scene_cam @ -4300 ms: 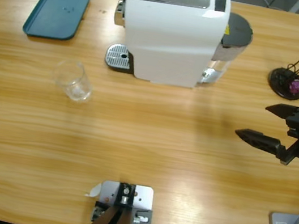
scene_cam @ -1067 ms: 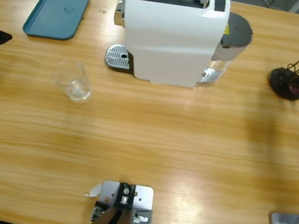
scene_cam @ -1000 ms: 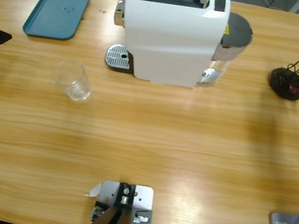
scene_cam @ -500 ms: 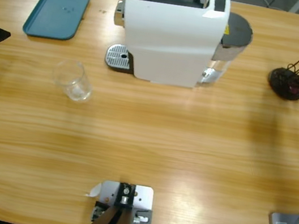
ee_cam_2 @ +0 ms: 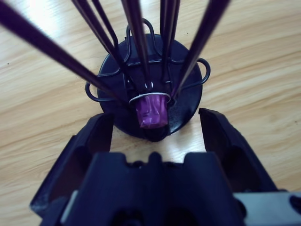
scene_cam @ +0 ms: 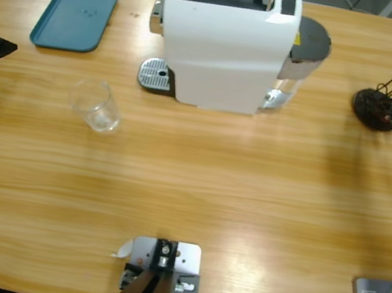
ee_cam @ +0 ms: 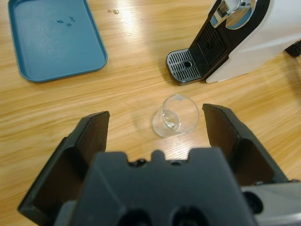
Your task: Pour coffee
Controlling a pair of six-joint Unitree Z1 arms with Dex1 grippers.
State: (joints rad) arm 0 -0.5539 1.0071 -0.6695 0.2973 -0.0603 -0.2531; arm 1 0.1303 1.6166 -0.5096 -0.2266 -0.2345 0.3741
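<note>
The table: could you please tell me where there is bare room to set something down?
The table's whole near half, below the glass, is bare, as is the stretch between coffee machine and capsule holder. It is crowded around the teal tray, drip grate and glass.

Glass between tray and coffee machine.

We see our left end effector spread wide before a clear glass cup on the desk, between a teal tray and a white coffee machine.
</note>
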